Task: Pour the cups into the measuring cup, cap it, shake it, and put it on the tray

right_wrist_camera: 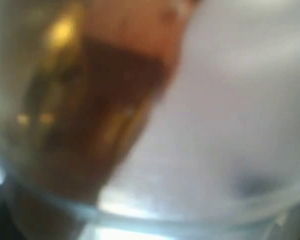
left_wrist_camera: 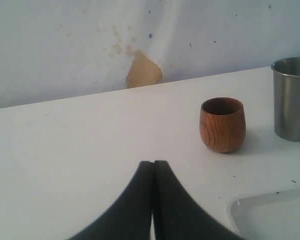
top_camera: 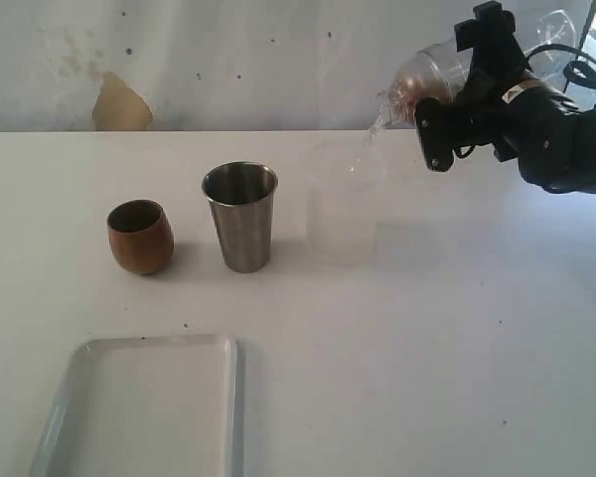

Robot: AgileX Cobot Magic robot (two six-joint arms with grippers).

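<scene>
Nearest to the exterior camera, at the front left of the white table point(top_camera: 457, 348), the tray point(top_camera: 149, 412) lies flat. Close to one of its corners the left gripper point(left_wrist_camera: 152, 200) is well above the table, its two fingers pressed together with nothing between them. Behind the tray stand the wooden cup point(top_camera: 139, 237) and, to its right and not touching it, the steel tumbler point(top_camera: 240, 217), both upright with the mouth up. Further right in the same row stands a frosted beaker point(top_camera: 343, 214), also upright. Above it and further back, the right gripper point(top_camera: 460, 84) is clamped on a clear plastic bottle, which is in the air. Its long axis is almost horizontal, sloping down to the left in the exterior view, and its mouth points down-left toward the beaker. A thin stream of liquid point(top_camera: 370, 134) falls from the mouth toward the beaker. The right wrist view gives only blurred clear plastic with a brown tint.
</scene>
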